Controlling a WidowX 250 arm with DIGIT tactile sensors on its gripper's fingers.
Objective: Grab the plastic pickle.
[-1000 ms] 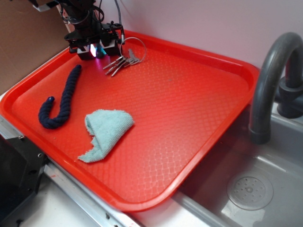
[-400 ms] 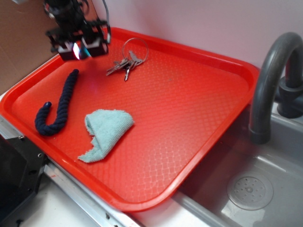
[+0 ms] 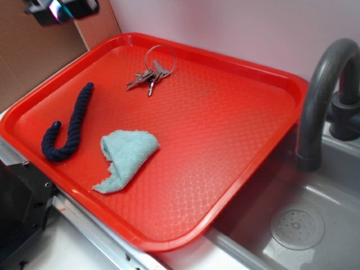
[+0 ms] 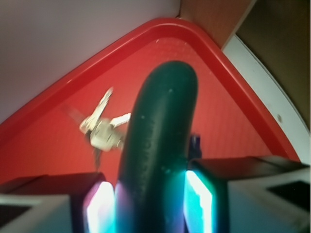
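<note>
In the wrist view the dark green plastic pickle (image 4: 158, 145) stands between my glowing fingers (image 4: 99, 206), held well above the red tray (image 4: 228, 111). My gripper (image 4: 153, 204) is shut on it. In the exterior view my gripper (image 3: 59, 8) is at the top left corner of the frame, lifted above the tray's far left corner (image 3: 112, 42); the pickle itself cannot be made out there.
A key ring with keys (image 3: 152, 70) lies at the back of the tray and also shows in the wrist view (image 4: 102, 128). A navy hooked rope (image 3: 67, 126) and a light blue cloth (image 3: 126, 154) lie at the front left. A grey faucet (image 3: 318, 95) and sink (image 3: 298, 225) are on the right.
My gripper has risen up and to the left, from just above the tray near the keys to the top left corner. The keys and the rope shifted a little early on.
</note>
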